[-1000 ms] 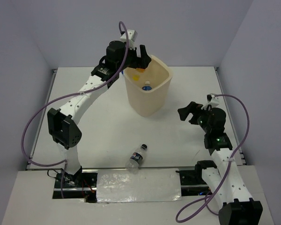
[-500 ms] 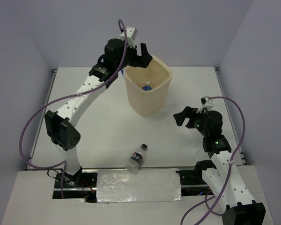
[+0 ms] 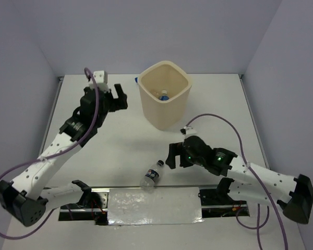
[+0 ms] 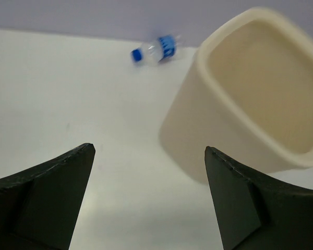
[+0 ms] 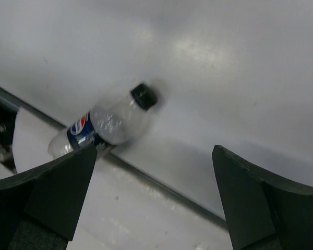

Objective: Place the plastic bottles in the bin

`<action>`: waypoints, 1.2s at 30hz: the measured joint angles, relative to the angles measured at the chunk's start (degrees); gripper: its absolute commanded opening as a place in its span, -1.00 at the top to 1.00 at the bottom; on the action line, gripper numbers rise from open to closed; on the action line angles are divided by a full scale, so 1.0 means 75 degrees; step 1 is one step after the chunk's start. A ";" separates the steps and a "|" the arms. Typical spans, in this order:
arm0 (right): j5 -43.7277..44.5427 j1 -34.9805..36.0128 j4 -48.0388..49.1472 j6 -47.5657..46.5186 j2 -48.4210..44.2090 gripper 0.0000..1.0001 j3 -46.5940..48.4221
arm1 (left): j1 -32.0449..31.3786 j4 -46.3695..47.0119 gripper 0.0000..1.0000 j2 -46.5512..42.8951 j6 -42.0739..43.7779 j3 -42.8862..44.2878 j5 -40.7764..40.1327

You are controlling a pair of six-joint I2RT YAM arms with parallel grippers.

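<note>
The cream bin [image 3: 165, 109] stands upright at the table's back middle; a blue cap and a bit of orange show inside it. The left wrist view shows the bin [image 4: 224, 140] at right and a blue-labelled, blue-capped bottle [image 4: 155, 49] lying on the table beyond it. The dark-labelled bottle with a black cap [image 3: 152, 174] lies near the front edge. My left gripper [image 3: 120, 99] is open and empty, left of the bin [image 4: 148, 148]. My right gripper [image 3: 171, 156] is open, just right of the dark bottle [image 5: 107, 125], which lies left of and beyond my fingers [image 5: 154, 151].
A silvery taped strip [image 3: 154, 205] and a metal rail run along the table's front edge, just in front of the dark bottle. Purple cables loop off both arms. Walls close the table at the back and both sides.
My left arm has pulled back from over the bin's mouth, down and to the left. My right arm has swung left and forward to the dark bottle. The orange bottle is no longer at the rim.
</note>
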 measured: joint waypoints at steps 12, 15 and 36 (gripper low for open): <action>0.2037 0.2789 -0.0962 0.2699 0.3803 -1.00 0.2017 | 0.0093 -0.1256 -0.99 -0.2871 -0.1714 -0.3124 -0.1338; 0.2142 0.2911 -0.0976 0.2996 0.4476 -1.00 0.2361 | 0.0099 -0.1297 -0.99 -0.3258 -0.1810 -0.3261 -0.1370; 0.1961 0.3354 -0.0073 0.3963 0.5622 0.33 0.2361 | 0.0099 -0.1597 -0.99 -0.3430 -0.2159 -0.3622 -0.1536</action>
